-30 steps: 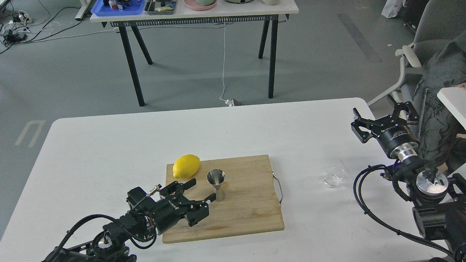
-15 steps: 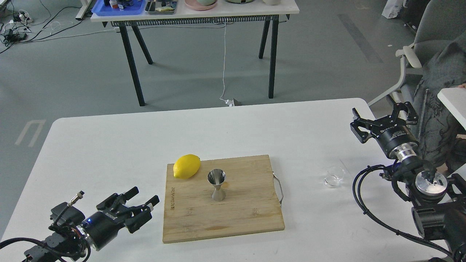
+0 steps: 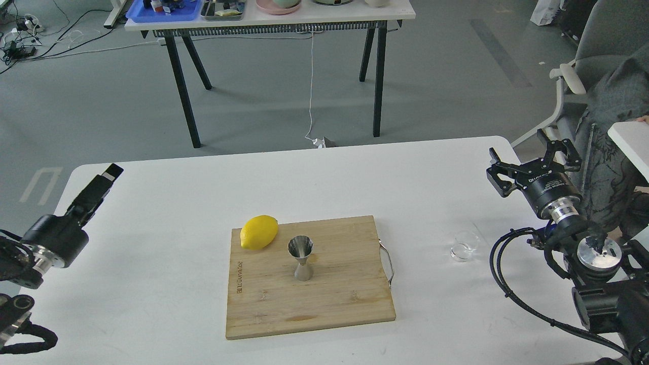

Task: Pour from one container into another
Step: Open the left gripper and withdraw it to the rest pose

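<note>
Both arms run out of frame at the lower corners. The left pincer (image 3: 99, 185) appears edge-on, its fingers indistinguishable. The glass cup (image 3: 465, 246) shows no discernible contents.

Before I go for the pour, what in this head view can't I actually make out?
- Glass cup: clear glass against the white table; whether it holds liquid cannot be told.
- Jigger: the bottom of its upper cone is shadowed and too small to read.
- Left gripper: seen edge-on, fingers merge; open or shut unclear.
- Right gripper: open, but the arm behind it runs off the frame's right edge.
</note>
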`<move>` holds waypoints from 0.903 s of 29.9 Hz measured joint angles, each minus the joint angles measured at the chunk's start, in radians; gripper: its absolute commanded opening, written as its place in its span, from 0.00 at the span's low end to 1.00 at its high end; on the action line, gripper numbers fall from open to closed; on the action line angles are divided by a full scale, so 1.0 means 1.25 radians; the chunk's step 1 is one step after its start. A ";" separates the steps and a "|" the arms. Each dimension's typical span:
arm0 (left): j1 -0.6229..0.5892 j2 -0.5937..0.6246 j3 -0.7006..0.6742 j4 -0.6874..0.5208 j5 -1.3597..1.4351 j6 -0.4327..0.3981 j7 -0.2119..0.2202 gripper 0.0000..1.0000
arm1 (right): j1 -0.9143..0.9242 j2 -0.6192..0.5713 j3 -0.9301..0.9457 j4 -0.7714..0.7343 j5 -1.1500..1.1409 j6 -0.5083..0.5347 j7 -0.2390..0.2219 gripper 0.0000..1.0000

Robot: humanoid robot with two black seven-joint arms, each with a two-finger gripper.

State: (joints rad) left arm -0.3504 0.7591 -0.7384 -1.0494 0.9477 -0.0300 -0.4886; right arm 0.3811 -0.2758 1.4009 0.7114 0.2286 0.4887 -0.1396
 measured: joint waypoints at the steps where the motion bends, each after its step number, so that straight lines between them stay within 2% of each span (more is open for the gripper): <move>1: -0.001 0.007 -0.027 0.005 -0.026 -0.068 0.000 0.94 | 0.000 0.001 0.000 0.001 0.000 0.000 0.000 0.99; 4: -0.002 0.037 -0.064 0.017 -0.076 -0.237 0.000 0.94 | -0.001 0.007 0.000 0.002 0.000 0.000 0.001 0.99; 7: -0.002 0.064 -0.074 0.020 -0.107 -0.342 0.000 0.94 | -0.002 0.010 0.000 0.003 0.001 0.000 0.001 0.99; 10: -0.002 0.092 -0.088 0.021 -0.148 -0.364 0.000 0.94 | -0.004 0.011 0.000 0.004 0.004 0.000 0.001 0.99; 16: -0.002 0.115 -0.144 0.020 -0.310 -0.367 0.000 0.94 | -0.014 0.012 0.001 0.034 0.042 0.000 0.001 0.99; 25: 0.007 0.111 -0.137 0.024 -0.354 -0.367 0.000 0.94 | -0.063 0.002 0.037 0.179 0.165 0.000 -0.001 0.99; 27: 0.009 0.110 -0.127 0.024 -0.354 -0.367 0.000 0.94 | -0.087 -0.001 0.066 0.241 0.166 -0.051 -0.001 0.99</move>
State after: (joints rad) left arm -0.3390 0.8963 -0.8974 -1.0190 0.5046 -0.4888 -0.4886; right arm 0.2726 -0.2766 1.4837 1.0132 0.4367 0.4248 -0.1411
